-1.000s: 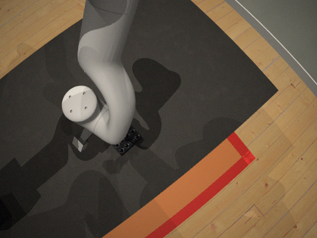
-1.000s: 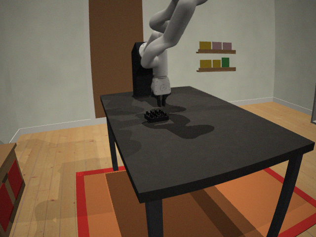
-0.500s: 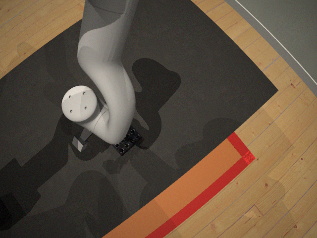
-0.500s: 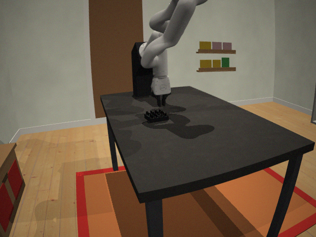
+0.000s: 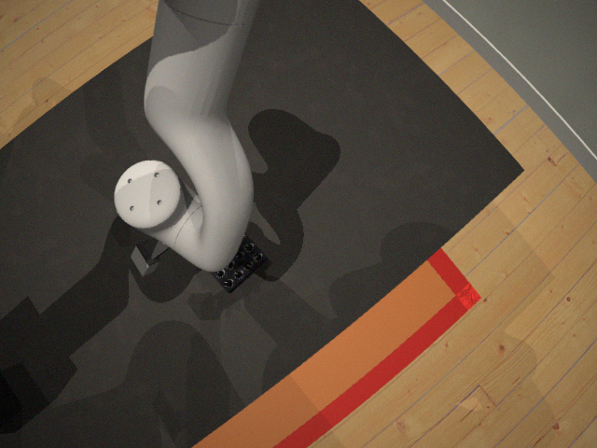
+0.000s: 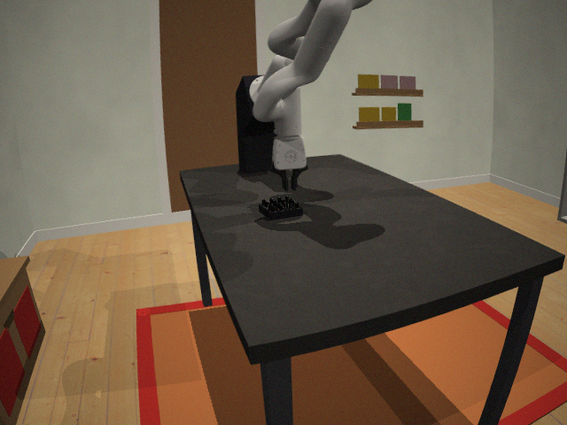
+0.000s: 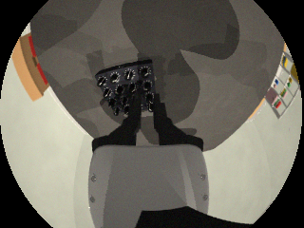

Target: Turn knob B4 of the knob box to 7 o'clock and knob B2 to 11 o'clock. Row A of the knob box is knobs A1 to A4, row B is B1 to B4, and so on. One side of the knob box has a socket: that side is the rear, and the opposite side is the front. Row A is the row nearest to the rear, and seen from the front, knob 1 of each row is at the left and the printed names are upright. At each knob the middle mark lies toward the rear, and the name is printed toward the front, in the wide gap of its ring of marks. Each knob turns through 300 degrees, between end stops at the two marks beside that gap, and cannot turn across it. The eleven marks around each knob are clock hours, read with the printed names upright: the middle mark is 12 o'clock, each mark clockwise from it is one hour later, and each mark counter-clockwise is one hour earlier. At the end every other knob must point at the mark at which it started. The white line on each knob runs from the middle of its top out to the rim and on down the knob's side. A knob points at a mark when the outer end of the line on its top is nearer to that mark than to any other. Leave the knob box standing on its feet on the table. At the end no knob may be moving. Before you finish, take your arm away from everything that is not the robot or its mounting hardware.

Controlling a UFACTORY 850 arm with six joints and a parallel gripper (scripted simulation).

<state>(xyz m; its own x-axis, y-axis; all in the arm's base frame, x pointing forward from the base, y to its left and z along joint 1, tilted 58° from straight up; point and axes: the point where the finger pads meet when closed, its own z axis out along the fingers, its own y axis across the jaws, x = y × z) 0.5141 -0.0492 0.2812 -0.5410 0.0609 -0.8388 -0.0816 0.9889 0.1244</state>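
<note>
The small black knob box (image 5: 242,269) (image 6: 277,209) (image 7: 125,86) stands on its feet on the dark table (image 5: 385,145) (image 6: 366,256), with rows of dark knobs on top. The knob lines and printed names are too small to read. My gripper (image 6: 289,185) (image 7: 147,101) hangs a short way above the box's rear part and points straight down. Its fingers are nearly closed with a narrow gap, and nothing is between them. In the overhead view the arm hides the gripper and part of the box.
A tall black column (image 6: 249,137) stands at the table's far edge behind the arm. Wall shelves (image 6: 386,92) with coloured blocks hang at the far right. A wooden cabinet (image 6: 13,320) stands on the floor at the left.
</note>
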